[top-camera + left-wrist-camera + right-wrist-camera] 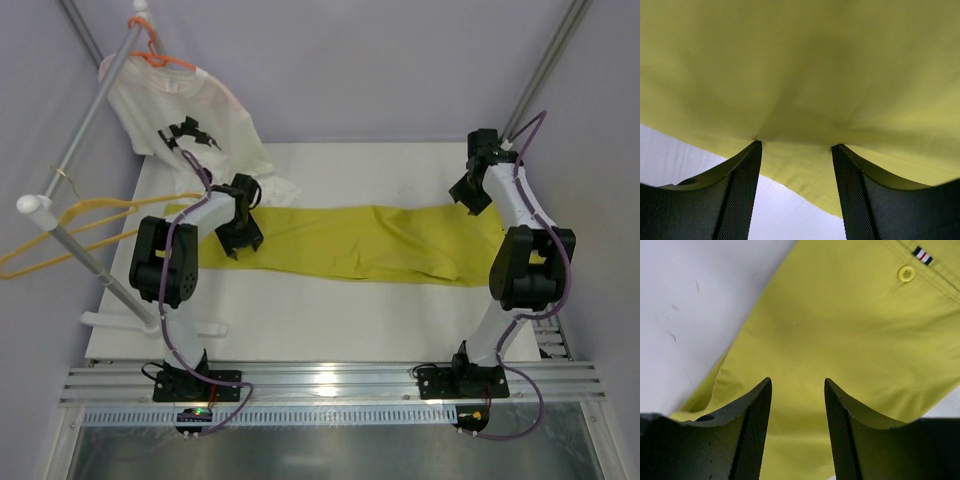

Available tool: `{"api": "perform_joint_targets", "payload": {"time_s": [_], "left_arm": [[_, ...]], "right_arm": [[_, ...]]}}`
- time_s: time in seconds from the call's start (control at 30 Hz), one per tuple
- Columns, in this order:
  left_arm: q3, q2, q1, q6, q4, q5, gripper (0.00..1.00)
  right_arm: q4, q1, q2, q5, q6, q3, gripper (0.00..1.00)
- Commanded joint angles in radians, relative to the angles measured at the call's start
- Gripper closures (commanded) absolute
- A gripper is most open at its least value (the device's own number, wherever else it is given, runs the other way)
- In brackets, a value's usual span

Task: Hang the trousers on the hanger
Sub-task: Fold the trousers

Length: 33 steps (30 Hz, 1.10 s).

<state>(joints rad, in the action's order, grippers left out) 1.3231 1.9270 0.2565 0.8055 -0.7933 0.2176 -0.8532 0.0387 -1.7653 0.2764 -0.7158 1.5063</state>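
The trousers (370, 245) lie stretched flat across the white table (300, 310), running from one gripper to the other. The left gripper (240, 238) points down onto one end of them, its fingers (742, 190) set apart, tips at the cloth, which creases between them. The right gripper (468, 195) sits over the far edge of the other end, also with its fingers (752, 430) spread and nothing between them; beyond its tips are a button (906, 273) and a small striped tag (922, 255). The yellow hanger (105, 203) hangs from a rail (80, 130) outside the left gripper, clear of the trousers. Farther back on the same rail, an orange hanger (160, 58) carries a white T-shirt (190, 110).
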Motion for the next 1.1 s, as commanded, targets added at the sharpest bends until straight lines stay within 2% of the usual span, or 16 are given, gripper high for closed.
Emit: {"api": "perform_joint_targets", "payload": {"time_s": [0.0,0.1,0.23,0.37,0.53,0.67,0.8,0.9,1.07], "left_arm": [[-0.032,0.04,-0.037,0.001,-0.063,0.12,0.41],[-0.03,0.04,-0.043,0.001,-0.064,0.131,0.41],[-0.022,0.056,-0.051,0.004,-0.078,0.151,0.41],[-0.007,0.072,-0.059,0.009,-0.081,0.134,0.43],[0.028,-0.014,-0.031,-0.025,-0.08,0.169,0.41],[0.114,-0.066,0.025,-0.037,-0.103,0.174,0.41],[0.139,-0.092,0.088,-0.064,0.004,0.125,0.41],[0.143,-0.047,0.11,-0.092,0.068,0.031,0.41],[0.171,0.061,0.112,-0.086,0.062,0.038,0.41]], "right_arm": [[-0.104,0.065,-0.092,0.055,-0.134,0.138,0.5],[-0.129,0.076,-0.204,0.044,-0.151,0.265,0.51],[-0.296,0.078,-0.364,0.093,-0.261,0.515,0.53],[-0.383,0.086,-0.502,0.109,-0.336,0.664,0.55],[-0.322,0.092,-0.531,0.102,-0.355,0.667,0.55],[-0.32,0.105,-0.553,0.112,-0.378,0.643,0.55],[-0.291,0.11,-0.586,0.107,-0.379,0.632,0.55],[-0.27,0.113,-0.605,0.103,-0.376,0.631,0.55],[-0.259,0.116,-0.628,0.095,-0.366,0.608,0.57]]}}
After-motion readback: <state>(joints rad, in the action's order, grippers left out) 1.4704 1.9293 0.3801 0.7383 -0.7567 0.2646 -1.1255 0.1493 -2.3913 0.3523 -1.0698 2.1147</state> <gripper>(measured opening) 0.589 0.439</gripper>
